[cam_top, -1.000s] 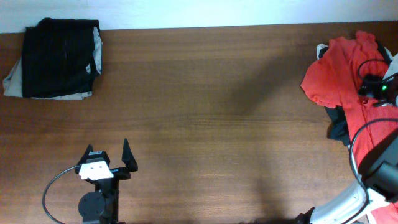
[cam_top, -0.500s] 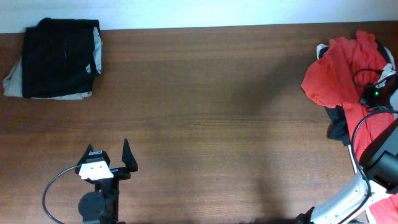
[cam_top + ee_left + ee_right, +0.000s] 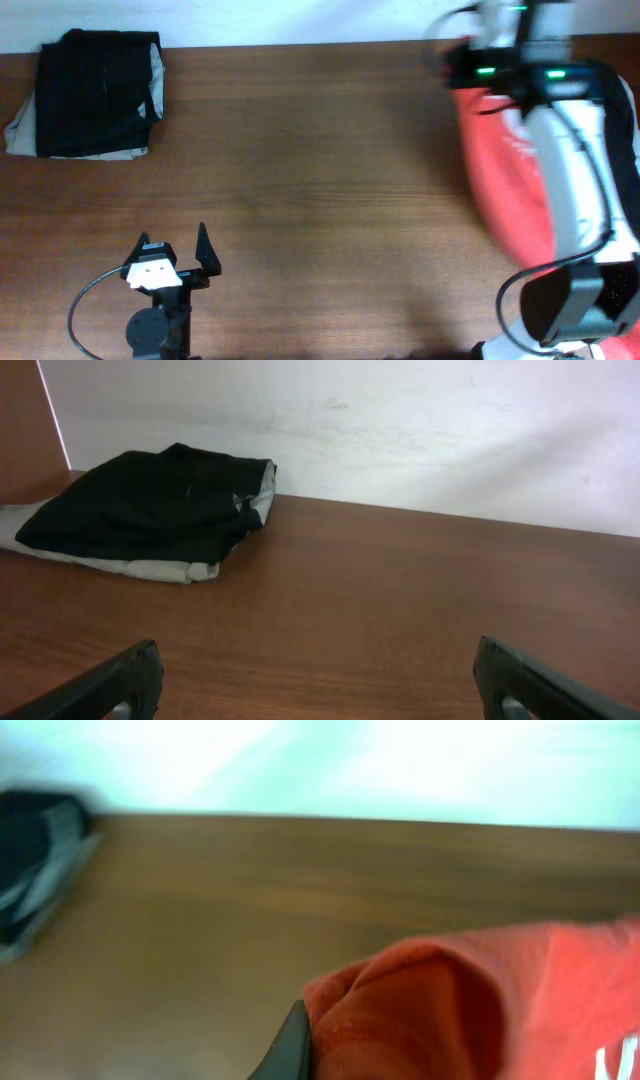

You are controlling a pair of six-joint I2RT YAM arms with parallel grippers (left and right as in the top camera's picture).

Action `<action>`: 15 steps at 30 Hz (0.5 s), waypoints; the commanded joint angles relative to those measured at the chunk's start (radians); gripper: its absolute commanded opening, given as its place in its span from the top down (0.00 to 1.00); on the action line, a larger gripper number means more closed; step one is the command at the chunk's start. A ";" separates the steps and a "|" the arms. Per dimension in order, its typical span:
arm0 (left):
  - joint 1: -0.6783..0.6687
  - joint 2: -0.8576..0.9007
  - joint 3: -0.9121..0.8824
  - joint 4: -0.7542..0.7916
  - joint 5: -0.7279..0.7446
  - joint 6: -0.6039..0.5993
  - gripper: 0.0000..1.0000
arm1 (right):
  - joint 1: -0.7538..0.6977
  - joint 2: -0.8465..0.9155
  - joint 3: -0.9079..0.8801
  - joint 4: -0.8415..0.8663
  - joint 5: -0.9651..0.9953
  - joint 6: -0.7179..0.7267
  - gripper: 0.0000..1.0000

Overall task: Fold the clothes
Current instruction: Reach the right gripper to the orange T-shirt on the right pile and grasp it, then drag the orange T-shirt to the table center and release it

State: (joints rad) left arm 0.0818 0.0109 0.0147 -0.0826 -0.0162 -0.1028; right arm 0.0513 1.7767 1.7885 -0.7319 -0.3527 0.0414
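Folded black garment (image 3: 150,500) rests atop grey garment (image 3: 140,569) on wooden table (image 3: 400,620).

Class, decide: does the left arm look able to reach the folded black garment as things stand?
Probably yes: the open left gripper has only bare table between it and the black garment; the right gripper holds the red T-shirt elsewhere.

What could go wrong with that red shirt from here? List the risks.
The right end effector pinches only a small fold of the red shirt, so it could slip free.
The shirt trails in a long bunched strip and may land crumpled on the table.
The left end effector sits open far away, so nothing spreads the cloth.
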 commanded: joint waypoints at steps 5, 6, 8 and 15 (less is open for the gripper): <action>0.005 -0.005 -0.005 -0.001 -0.003 -0.009 0.01 | 0.693 -0.019 0.020 0.049 -0.030 0.053 0.83; 0.005 -0.005 -0.005 -0.001 -0.003 -0.009 0.01 | 0.751 -0.018 0.020 0.058 0.027 0.053 0.36; 0.005 -0.005 -0.005 -0.001 -0.003 -0.009 0.01 | 0.774 -0.029 0.027 0.031 0.194 0.053 0.01; 0.005 -0.005 -0.005 -0.001 -0.003 -0.009 0.01 | 0.356 -0.229 0.069 -0.258 0.005 0.067 0.01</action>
State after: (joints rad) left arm 0.0818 0.0109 0.0147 -0.0826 -0.0162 -0.1024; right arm 0.4713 1.6035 1.8256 -0.9619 -0.2070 0.1043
